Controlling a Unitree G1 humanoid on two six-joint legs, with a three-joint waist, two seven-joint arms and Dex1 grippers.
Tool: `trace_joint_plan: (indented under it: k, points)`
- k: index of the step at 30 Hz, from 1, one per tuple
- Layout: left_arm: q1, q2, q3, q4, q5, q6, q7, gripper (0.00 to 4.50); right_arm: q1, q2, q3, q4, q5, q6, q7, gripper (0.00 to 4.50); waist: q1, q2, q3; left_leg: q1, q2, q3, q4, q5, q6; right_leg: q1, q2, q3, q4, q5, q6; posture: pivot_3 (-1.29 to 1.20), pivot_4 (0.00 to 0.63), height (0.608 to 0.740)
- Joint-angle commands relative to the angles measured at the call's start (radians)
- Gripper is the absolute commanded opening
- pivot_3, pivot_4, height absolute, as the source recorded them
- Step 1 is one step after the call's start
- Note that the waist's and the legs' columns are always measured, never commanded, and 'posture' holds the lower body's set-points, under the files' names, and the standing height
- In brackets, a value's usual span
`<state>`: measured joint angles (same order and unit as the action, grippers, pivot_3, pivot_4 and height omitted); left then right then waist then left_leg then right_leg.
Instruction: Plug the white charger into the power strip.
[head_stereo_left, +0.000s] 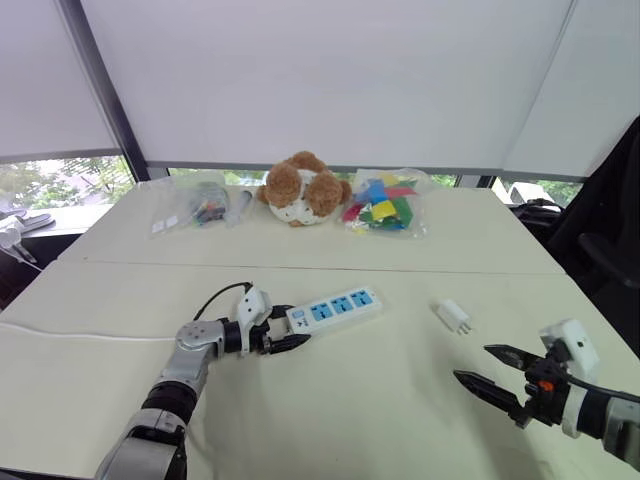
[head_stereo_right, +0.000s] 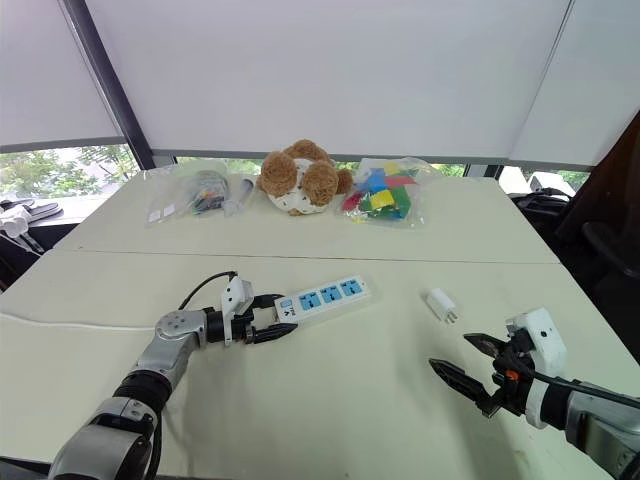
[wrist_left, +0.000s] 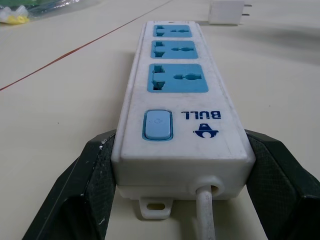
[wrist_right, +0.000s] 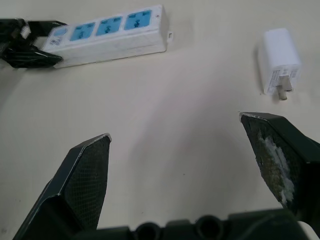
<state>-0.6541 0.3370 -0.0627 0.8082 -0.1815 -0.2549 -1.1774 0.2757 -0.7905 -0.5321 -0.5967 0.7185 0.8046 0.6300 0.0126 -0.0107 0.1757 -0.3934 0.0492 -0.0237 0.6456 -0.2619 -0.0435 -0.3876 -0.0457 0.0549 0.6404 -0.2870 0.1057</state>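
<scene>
Right gripper (head_stereo_left: 493, 371) jaws apart above table (head_stereo_left: 380, 400); white charger (head_stereo_left: 453, 316) beyond.

"BULL" with logo on power strip (wrist_left: 182, 120), beside blue switch (wrist_left: 158, 125).

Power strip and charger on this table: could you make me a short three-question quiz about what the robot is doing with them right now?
1. True or false: the left gripper is shut on the switch end of the power strip.
2. Where is the white charger?
A. plugged into the strip
B. lying loose on the table
C. held in the right gripper
3. Fill in: the right gripper's fingers are ____.

Key:
1. True: both fingers press the strip's sides at the end where the cord comes out.
2. B: it lies on the table beyond the right gripper, apart from the strip.
3. Open, holding nothing.
</scene>
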Motion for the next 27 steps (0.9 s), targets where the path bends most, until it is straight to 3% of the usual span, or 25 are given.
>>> trace_joint_plan:
  k: [1,4,7,11,15,19,23,27]
  points:
    - [-0.025,0.014,-0.034,-0.002,0.024,-0.003,-0.071,2.99,-0.049,-0.046,-0.061,0.019,-0.01,0.06,-0.057,4.5,-0.001,0.0,0.0,0.0,0.0,0.0,0.0,0.0,0.0,0.0,0.0,0.0,0.0,0.0,0.0,0.0,0.15,0.739]
    - [-0.05,0.055,-0.107,0.001,0.072,-0.043,-0.216,2.99,-0.177,-0.166,-0.063,0.147,0.018,0.128,-0.011,4.5,-0.006,0.0,0.0,-0.001,0.0,0.0,0.0,0.0,0.0,-0.001,0.0,0.0,0.0,0.0,0.0,0.0,0.15,0.739]
    - [-0.077,0.071,-0.164,0.034,0.11,-0.095,-0.313,2.99,-0.363,-0.334,0.079,0.344,-0.061,0.176,0.02,4.5,-0.008,0.001,0.0,-0.001,0.0,0.001,0.0,0.0,0.0,-0.002,0.0,0.0,0.0,-0.001,-0.002,0.0,0.15,0.739]
    - [-0.108,0.047,-0.193,0.071,0.128,-0.115,-0.347,2.99,-0.66,-0.444,0.338,0.569,-0.147,0.165,0.166,4.5,-0.006,0.001,0.0,-0.002,0.0,0.0,0.0,-0.001,0.002,-0.003,0.0,0.0,0.0,-0.001,-0.002,0.0,0.15,0.739]
    - [-0.132,0.013,-0.184,0.111,0.135,-0.126,-0.324,2.99,-1.091,-0.398,0.685,0.835,-0.295,0.255,0.367,4.5,-0.005,0.005,-0.001,-0.01,0.0,0.001,0.002,-0.002,0.003,-0.009,0.0,0.0,0.0,0.0,0.001,0.0,0.15,0.739]
    - [-0.124,-0.004,-0.175,0.12,0.142,-0.137,-0.304,2.99,-1.418,-0.275,0.954,1.187,-0.512,0.174,0.564,4.5,0.004,0.006,-0.001,-0.017,-0.002,0.0,0.004,-0.001,0.003,-0.014,-0.001,-0.001,0.0,0.001,0.003,0.0,0.15,0.739]
    - [-0.104,-0.011,-0.162,0.108,0.139,-0.136,-0.267,2.99,-1.6,-0.147,1.111,1.513,-0.706,0.012,0.707,4.5,0.013,0.007,-0.001,-0.017,-0.003,0.0,0.004,-0.001,0.002,-0.014,-0.002,0.0,0.0,0.001,0.003,0.0,0.15,0.739]
    - [-0.072,-0.015,-0.15,0.083,0.133,-0.137,-0.225,2.99,-1.675,-0.04,1.151,1.736,-0.831,-0.093,0.741,4.5,0.028,0.008,-0.002,-0.016,-0.003,0.0,0.005,-0.001,0.002,-0.014,-0.002,0.0,0.002,0.002,0.004,0.0,0.15,0.739]
